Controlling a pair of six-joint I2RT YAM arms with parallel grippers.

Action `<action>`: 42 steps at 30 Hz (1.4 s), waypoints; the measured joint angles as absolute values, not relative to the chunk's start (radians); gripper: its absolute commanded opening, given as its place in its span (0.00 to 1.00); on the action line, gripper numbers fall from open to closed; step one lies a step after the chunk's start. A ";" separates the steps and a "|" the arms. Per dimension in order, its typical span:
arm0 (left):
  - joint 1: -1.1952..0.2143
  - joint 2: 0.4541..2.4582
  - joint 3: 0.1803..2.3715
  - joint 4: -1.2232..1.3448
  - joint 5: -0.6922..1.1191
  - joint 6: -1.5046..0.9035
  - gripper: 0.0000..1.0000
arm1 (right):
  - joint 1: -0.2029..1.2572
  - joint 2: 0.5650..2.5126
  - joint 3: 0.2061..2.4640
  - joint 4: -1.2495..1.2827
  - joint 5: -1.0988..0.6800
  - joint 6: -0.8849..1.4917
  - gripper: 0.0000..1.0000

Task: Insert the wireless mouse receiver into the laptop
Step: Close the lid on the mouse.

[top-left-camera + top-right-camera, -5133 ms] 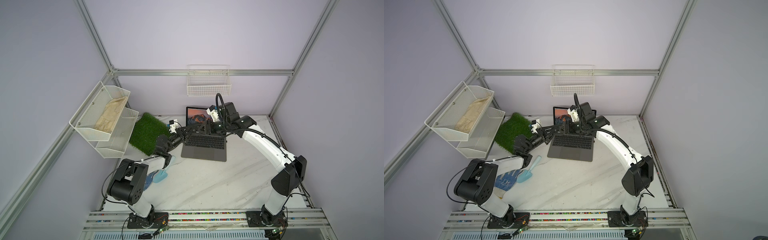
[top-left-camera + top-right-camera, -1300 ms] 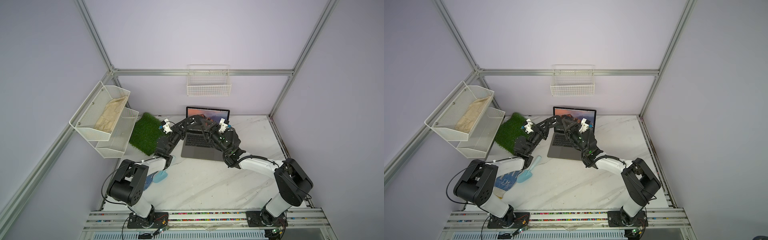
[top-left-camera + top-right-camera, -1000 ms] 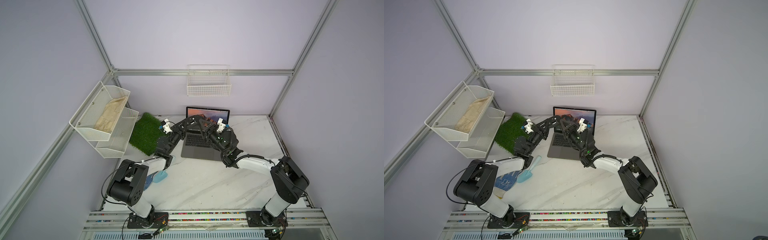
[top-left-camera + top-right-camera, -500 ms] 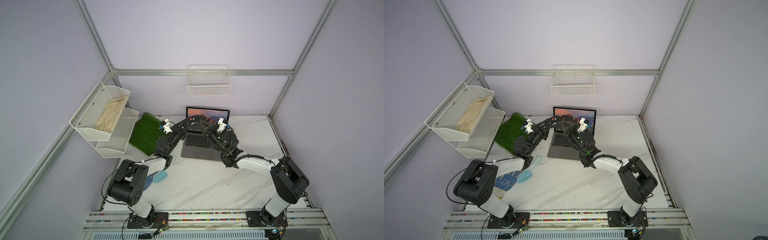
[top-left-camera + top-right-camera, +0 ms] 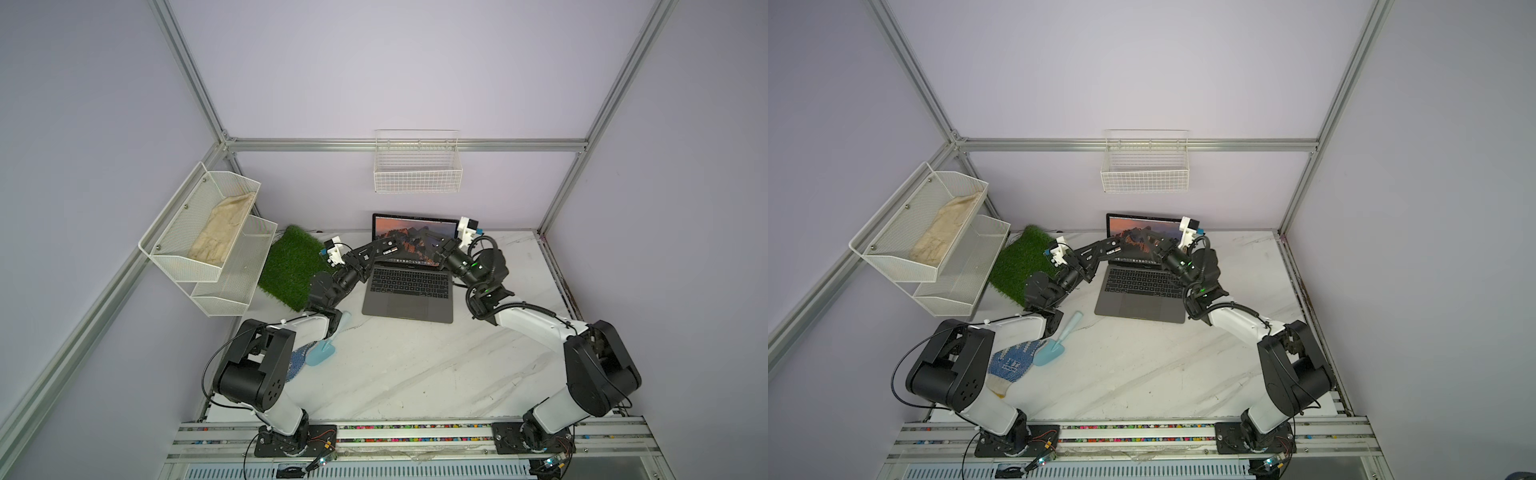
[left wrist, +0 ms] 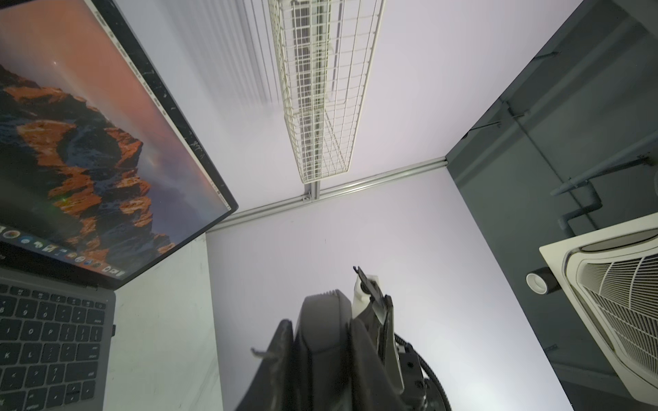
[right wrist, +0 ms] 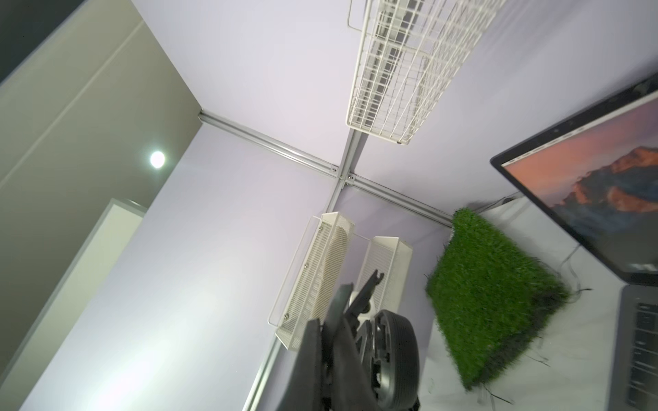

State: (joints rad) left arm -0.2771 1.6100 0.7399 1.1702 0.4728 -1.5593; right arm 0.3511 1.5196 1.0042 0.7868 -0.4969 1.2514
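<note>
since the receiver is too small to resolve in any view, i can only judge its loc.: prob. pinched in the right gripper (image 7: 331, 313). step: pull-out/transfer from the mouse (image 6: 320, 331). next: carry it to the laptop (image 5: 409, 291), line up square w/ its side, press in gently. right gripper: jaws closed tight, contents not visible. left gripper (image 5: 390, 249): clamped on the mouse, held up near the laptop screen.

Soft, even light fills both top views: the worktop (image 5: 415, 374) is pale, with only faint shadows under the arms (image 5: 536, 324) in front of the laptop (image 5: 407, 299). Its screen (image 5: 411, 232) glows orange. Right wrist view now: a ceiling lamp (image 7: 157, 158) blooms white, and the grass (image 7: 498, 291) beside the laptop smears at its near edge. Left wrist view: the near gripper fingers go soft, and the wide lens stretches the corners.
</note>
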 measured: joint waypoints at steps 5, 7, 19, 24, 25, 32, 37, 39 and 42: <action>-0.255 1.610 0.744 1.119 0.624 -1.559 0.00 | 0.294 1.454 1.227 0.332 -0.745 0.942 0.00; -0.253 1.599 0.749 1.069 0.665 -1.550 0.00 | 0.300 1.441 1.300 0.228 -0.841 0.869 0.00; -0.254 1.399 0.751 0.871 0.714 -1.465 0.00 | 0.356 1.566 1.298 0.239 -1.096 1.023 0.00; -0.249 1.413 0.751 0.912 0.710 -1.509 0.00 | 0.379 1.575 1.288 0.310 -1.126 1.085 0.00; -0.250 1.415 0.751 0.923 0.710 -1.511 0.00 | 0.382 1.575 1.288 0.321 -1.131 1.093 0.00; -0.251 1.457 0.751 0.985 0.708 -1.552 0.00 | 0.389 1.575 1.271 0.353 -1.148 1.128 0.00; -0.251 1.459 0.751 1.005 0.708 -1.562 0.00 | 0.389 1.578 1.272 0.327 -1.160 1.113 0.00; -0.252 1.459 0.751 1.011 0.708 -1.564 0.00 | 0.389 1.587 1.277 0.319 -1.163 1.108 0.00; -0.252 1.459 0.751 1.015 0.708 -1.564 0.00 | 0.389 1.604 1.286 0.314 -1.164 1.099 0.00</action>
